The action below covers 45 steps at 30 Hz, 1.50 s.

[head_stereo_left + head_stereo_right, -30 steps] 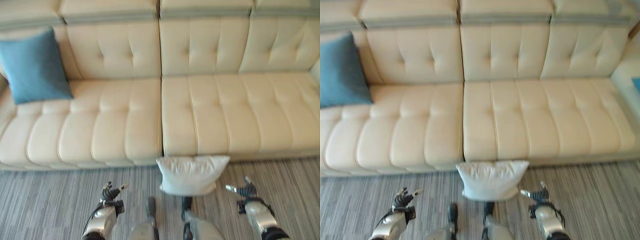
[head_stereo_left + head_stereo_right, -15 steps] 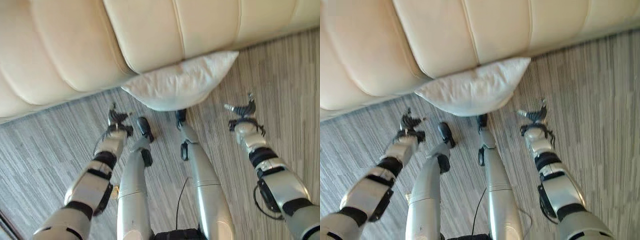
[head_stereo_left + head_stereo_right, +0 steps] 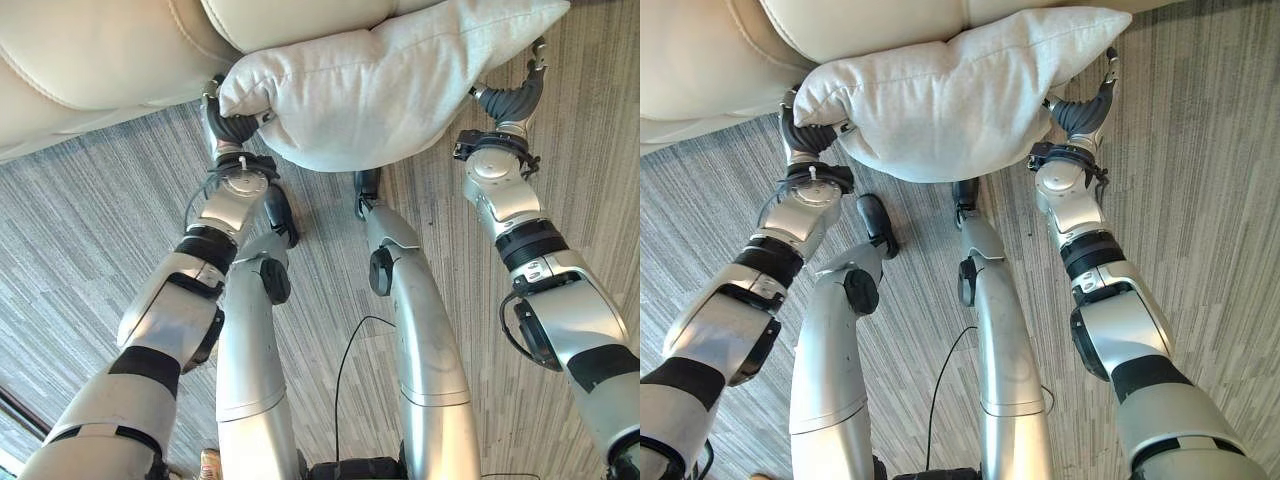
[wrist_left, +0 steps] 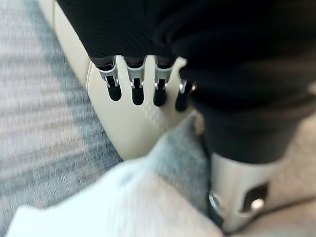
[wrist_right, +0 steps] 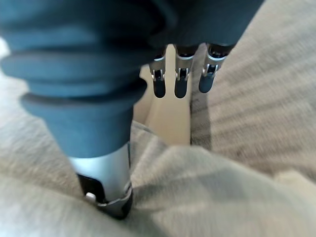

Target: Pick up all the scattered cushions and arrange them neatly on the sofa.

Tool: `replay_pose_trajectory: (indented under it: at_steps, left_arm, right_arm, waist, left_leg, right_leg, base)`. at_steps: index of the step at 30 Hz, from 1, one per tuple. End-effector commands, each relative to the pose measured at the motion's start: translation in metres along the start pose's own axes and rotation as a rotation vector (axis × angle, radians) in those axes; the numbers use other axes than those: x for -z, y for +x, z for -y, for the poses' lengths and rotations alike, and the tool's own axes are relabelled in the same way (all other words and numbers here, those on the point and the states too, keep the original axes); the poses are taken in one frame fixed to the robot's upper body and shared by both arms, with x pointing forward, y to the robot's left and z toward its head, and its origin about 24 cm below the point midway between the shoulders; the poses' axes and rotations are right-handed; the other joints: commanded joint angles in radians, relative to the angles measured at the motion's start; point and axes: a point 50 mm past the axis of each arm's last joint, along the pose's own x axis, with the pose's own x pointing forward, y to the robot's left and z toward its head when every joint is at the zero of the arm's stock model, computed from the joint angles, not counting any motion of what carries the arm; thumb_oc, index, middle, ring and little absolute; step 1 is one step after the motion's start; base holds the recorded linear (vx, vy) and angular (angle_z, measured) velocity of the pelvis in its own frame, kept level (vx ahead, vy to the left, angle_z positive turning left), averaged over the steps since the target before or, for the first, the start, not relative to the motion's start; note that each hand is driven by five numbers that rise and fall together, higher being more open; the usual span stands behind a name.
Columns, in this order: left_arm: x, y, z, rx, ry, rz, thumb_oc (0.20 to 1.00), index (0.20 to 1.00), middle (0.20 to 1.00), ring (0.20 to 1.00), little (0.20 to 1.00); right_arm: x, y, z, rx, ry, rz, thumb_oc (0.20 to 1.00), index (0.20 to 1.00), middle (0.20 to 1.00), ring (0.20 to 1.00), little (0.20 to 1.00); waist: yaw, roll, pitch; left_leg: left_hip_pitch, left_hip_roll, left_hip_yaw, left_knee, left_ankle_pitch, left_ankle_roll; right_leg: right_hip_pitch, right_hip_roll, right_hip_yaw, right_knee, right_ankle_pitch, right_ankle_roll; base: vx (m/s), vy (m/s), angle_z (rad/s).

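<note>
A white cushion [image 3: 380, 90] sits against the front edge of the cream sofa [image 3: 90, 50], above the striped grey carpet. My left hand [image 3: 232, 128] is at its left corner and my right hand [image 3: 508, 100] at its right end, so the cushion lies between them. In the left wrist view the fingers [image 4: 136, 89] point straight toward the sofa and the thumb [image 4: 237, 192] rests against the cushion [image 4: 123, 202]. In the right wrist view the fingers [image 5: 180, 81] are also straight, with the thumb [image 5: 106, 182] pressed into the cushion [image 5: 197, 187]. Both hands are open.
Striped grey carpet [image 3: 80, 240] stretches out on both sides of the cushion. The sofa's padded front [image 3: 700, 60] overhangs just behind the hands.
The camera has tilted further down and closer. Both hands have moved forward from the carpet to the cushion's two ends and now touch it.
</note>
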Motion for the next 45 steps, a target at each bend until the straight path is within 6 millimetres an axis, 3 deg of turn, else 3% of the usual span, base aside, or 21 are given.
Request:
replay_pose_trajectory:
  at_steps: [1, 2, 3, 4, 5, 6, 11, 13, 17, 21, 26, 30, 34, 37, 38, 40, 45]
  left_arm:
    - [-0.007, -0.041, 0.06, 0.244, -0.366, -0.051, 0.608, 0.608, 0.608, 0.608, 0.608]
    - [-0.009, -0.045, 0.066, 0.272, -0.452, -0.088, 0.545, 0.545, 0.545, 0.545, 0.545]
    - [-0.01, -0.049, 0.072, 0.302, -0.548, -0.131, 0.391, 0.391, 0.391, 0.391, 0.391]
    - [-0.014, -0.052, 0.076, 0.32, -0.641, -0.155, 0.247, 0.247, 0.247, 0.247, 0.247]
    - [-0.012, -0.057, 0.081, 0.34, -0.711, -0.199, 0.2, 0.2, 0.2, 0.2, 0.2]
    - [-0.009, -0.066, 0.092, 0.367, -0.867, -0.29, 0.2, 0.2, 0.2, 0.2, 0.2]
    - [-0.005, -0.089, 0.113, 0.41, -1.146, -0.453, 0.2, 0.2, 0.2, 0.2, 0.2]
    - [-0.003, -0.096, 0.119, 0.422, -1.204, -0.491, 0.2, 0.2, 0.2, 0.2, 0.2]
    - [0.0, -0.1, 0.117, 0.423, -1.215, -0.487, 0.2, 0.2, 0.2, 0.2, 0.2]
    - [-0.004, -0.1, 0.109, 0.457, -1.148, -0.397, 0.2, 0.2, 0.2, 0.2, 0.2]
    - [0.015, -0.102, 0.083, 0.488, -0.937, -0.276, 0.2, 0.2, 0.2, 0.2, 0.2]
    - [0.027, -0.106, 0.07, 0.514, -0.837, -0.236, 0.2, 0.2, 0.2, 0.2, 0.2]
    - [0.045, -0.116, 0.049, 0.549, -0.687, -0.187, 0.2, 0.2, 0.2, 0.2, 0.2]
    - [0.065, -0.132, 0.032, 0.554, -0.594, -0.193, 0.2, 0.2, 0.2, 0.2, 0.2]
    - [0.065, -0.133, 0.031, 0.554, -0.594, -0.195, 0.2, 0.2, 0.2, 0.2, 0.2]
    - [0.087, -0.151, 0.013, 0.525, -0.547, -0.248, 0.2, 0.2, 0.2, 0.2, 0.2]
    - [0.11, -0.17, -0.011, 0.482, -0.519, -0.33, 0.2, 0.2, 0.2, 0.2, 0.2]
  right_arm:
    - [0.019, -0.049, -0.05, -0.273, 0.464, -0.164, 1.0, 1.0, 1.0, 1.0, 1.0]
    - [0.02, -0.051, -0.053, -0.297, 0.517, -0.187, 1.0, 1.0, 1.0, 1.0, 1.0]
    - [0.02, -0.051, -0.056, -0.322, 0.591, -0.217, 1.0, 1.0, 1.0, 1.0, 1.0]
    - [0.02, -0.052, -0.058, -0.33, 0.678, -0.246, 0.915, 0.915, 0.915, 0.915, 0.915]
    - [0.021, -0.051, -0.057, -0.331, 0.739, -0.263, 0.485, 0.485, 0.485, 0.485, 0.485]
    - [0.025, -0.053, -0.058, -0.322, 0.906, -0.317, 0.2, 0.2, 0.2, 0.2, 0.2]
    - [0.023, -0.059, -0.062, -0.311, 1.181, -0.344, 0.2, 0.2, 0.2, 0.2, 0.2]
    - [0.023, -0.059, -0.061, -0.315, 1.202, -0.338, 0.2, 0.2, 0.2, 0.2, 0.2]
    - [0.017, -0.059, -0.057, -0.346, 1.182, -0.285, 0.2, 0.2, 0.2, 0.2, 0.2]
    - [0.014, -0.062, -0.047, -0.369, 1.176, -0.226, 0.2, 0.2, 0.2, 0.2, 0.2]
    - [0.04, -0.081, -0.025, -0.387, 1.102, -0.243, 0.2, 0.2, 0.2, 0.2, 0.2]
    - [0.059, -0.095, -0.015, -0.392, 1.045, -0.29, 0.2, 0.2, 0.2, 0.2, 0.2]
    - [0.082, -0.114, 0.001, -0.435, 0.875, -0.347, 0.2, 0.2, 0.2, 0.2, 0.2]
    - [0.097, -0.134, 0.017, -0.509, 0.661, -0.365, 0.2, 0.2, 0.2, 0.2, 0.2]
    - [0.097, -0.135, 0.017, -0.509, 0.66, -0.366, 0.2, 0.2, 0.2, 0.2, 0.2]
    - [0.11, -0.152, 0.036, -0.53, 0.497, -0.393, 0.2, 0.2, 0.2, 0.2, 0.2]
    - [0.123, -0.169, 0.059, -0.533, 0.391, -0.44, 0.2, 0.2, 0.2, 0.2, 0.2]
  waist:
    - [-0.017, 0.019, -0.166]
    - [-0.014, 0.017, -0.166]
    - [-0.01, 0.021, -0.167]
    - [-0.007, 0.019, -0.168]
    - [-0.005, 0.02, -0.168]
    - [-0.002, 0.027, -0.171]
    - [-0.007, 0.036, -0.207]
    - [-0.009, 0.039, -0.232]
    - [-0.014, 0.047, -0.291]
    - [-0.014, 0.058, -0.316]
    - [-0.005, 0.055, -0.334]
    - [0.004, 0.053, -0.343]
    - [0.016, 0.044, -0.345]
    - [0.027, 0.031, -0.345]
    - [0.027, 0.031, -0.338]
    - [0.04, 0.019, -0.339]
    - [0.05, 0.014, -0.348]
  left_leg:
    - [-0.059, 0.001, -0.05, 0.07, -0.032, -0.025]
    - [-0.061, -0.001, -0.055, 0.073, -0.033, -0.027]
    - [-0.068, 0.001, -0.059, 0.078, -0.032, -0.026]
    - [-0.069, -0.001, -0.062, 0.08, -0.034, -0.028]
    - [-0.071, -0.001, -0.065, 0.083, -0.033, -0.03]
    - [-0.077, 0.0, -0.069, 0.082, -0.026, -0.033]
    - [-0.08, -0.007, -0.069, 0.049, -0.005, -0.041]
    - [-0.076, -0.011, -0.064, 0.007, 0.007, -0.045]
    - [-0.054, -0.022, -0.053, -0.097, 0.043, -0.05]
    - [0.054, -0.038, -0.05, -0.255, 0.086, -0.058]
    - [0.28, -0.067, -0.056, -0.478, 0.15, -0.075]
    - [0.407, -0.078, -0.055, -0.575, 0.175, -0.08]
    - [0.605, -0.097, -0.055, -0.683, 0.196, -0.081]
    - [0.81, -0.1, -0.049, -0.777, 0.211, -0.08]
    - [0.824, -0.1, -0.049, -0.784, 0.213, -0.08]
    - [1.048, -0.101, -0.035, -0.886, 0.225, -0.074]
    - [1.235, -0.106, -0.032, -0.964, 0.23, -0.072]
  right_leg:
    - [-0.074, -0.02, 0.018, 0.162, -0.193, 0.124]
    - [-0.074, -0.016, 0.017, 0.163, -0.193, 0.126]
    - [-0.075, -0.016, 0.014, 0.159, -0.191, 0.128]
    - [-0.075, -0.014, 0.011, 0.163, -0.193, 0.131]
    - [-0.075, -0.013, 0.008, 0.163, -0.193, 0.133]
    - [-0.075, -0.01, 0.003, 0.155, -0.186, 0.136]
    - [-0.075, -0.009, -0.001, 0.131, -0.167, 0.143]
    - [-0.075, -0.014, -0.001, 0.105, -0.157, 0.145]
    - [-0.063, -0.024, -0.001, 0.028, -0.13, 0.147]
    - [0.039, -0.028, -0.009, -0.096, -0.105, 0.151]
    - [0.257, -0.036, -0.008, -0.289, -0.053, 0.162]
    - [0.375, -0.045, -0.012, -0.368, -0.034, 0.167]
    - [0.559, -0.056, -0.019, -0.46, -0.017, 0.175]
    - [0.763, -0.061, -0.033, -0.541, -0.004, 0.183]
    - [0.776, -0.06, -0.033, -0.546, -0.003, 0.183]
    - [1.007, -0.062, -0.051, -0.64, 0.013, 0.191]
    - [1.205, -0.056, -0.067, -0.707, 0.017, 0.197]
  base:
    - [0.02, -0.019, -0.13]
    - [0.01, -0.014, -0.18]
    - [0.01, -0.023, -0.05]
    - [0.0, 0.0, 0.0]
    - [0.01, 0.004, 0.06]
    - [0.01, 0.014, -0.07]
    - [0.0, 0.017, -0.05]
    - [-0.03, 0.041, 0.03]
    - [-0.04, 0.022, 0.02]
    - [-0.08, 0.014, 0.13]
    - [-0.07, 0.037, 0.15]
    - [-0.04, 0.041, 0.05]
    - [-0.02, 0.062, 0.12]
    - [0.03, 0.063, 0.04]
    - [0.08, 0.077, -0.01]
    - [0.13, 0.094, 0.01]
    - [0.12, 0.085, 0.03]
